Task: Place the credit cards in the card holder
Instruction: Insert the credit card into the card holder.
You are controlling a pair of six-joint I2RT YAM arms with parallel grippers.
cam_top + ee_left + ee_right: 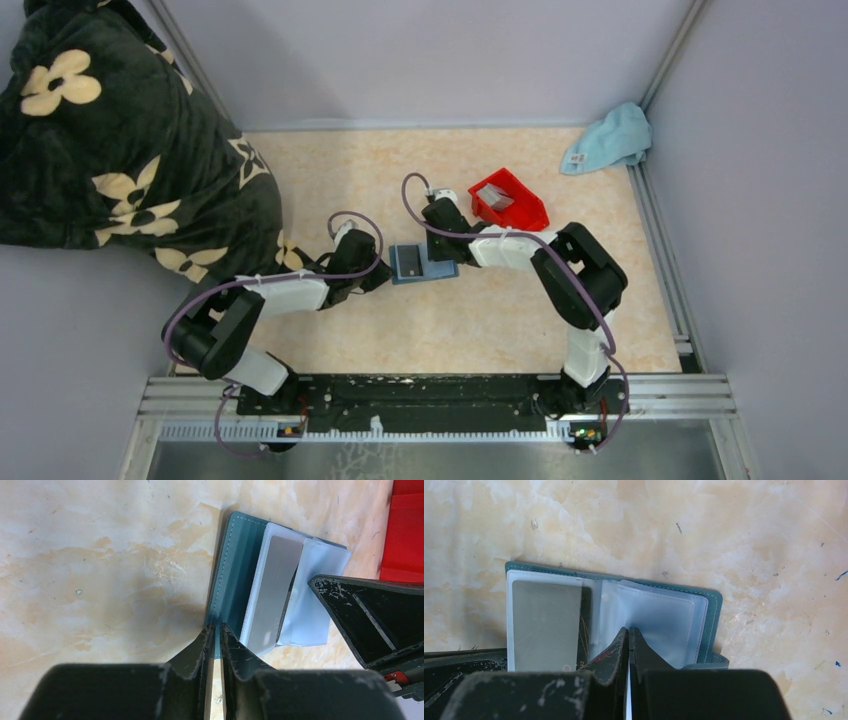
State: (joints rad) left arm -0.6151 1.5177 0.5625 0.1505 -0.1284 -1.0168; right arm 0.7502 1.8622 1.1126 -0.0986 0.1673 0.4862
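Left jaws: the left gripper (216, 629) has its 2 fingers almost together, and the teal edge of the card holder (235, 580) is pinched in the thin slit between them.
Right jaws: the right gripper (628, 632) is fully closed, with its tip on the clear sleeves (659, 620) at the middle fold. I cannot tell if a sleeve is caught between the fingers.
Table: the beige marbled table (480, 330) carries everything.
Blanket: a dark blanket (120, 150) with pale flowers lies at the far left, and it hangs over the table's edge.
Cloth: a light blue cloth (612, 135) is bunched in the far right corner, well apart from the arms.
Red bin: the red bin (530, 212) stands just beside the right gripper, on its far right side. A grey flat piece lies inside.
Card holder: it lies open on the table, inside up, near the middle, between the 2 grippers.
Credit card: 1 grey-silver credit card (274, 592) sits inside a clear sleeve on the side of the left gripper. A dark strip shows along its edge.
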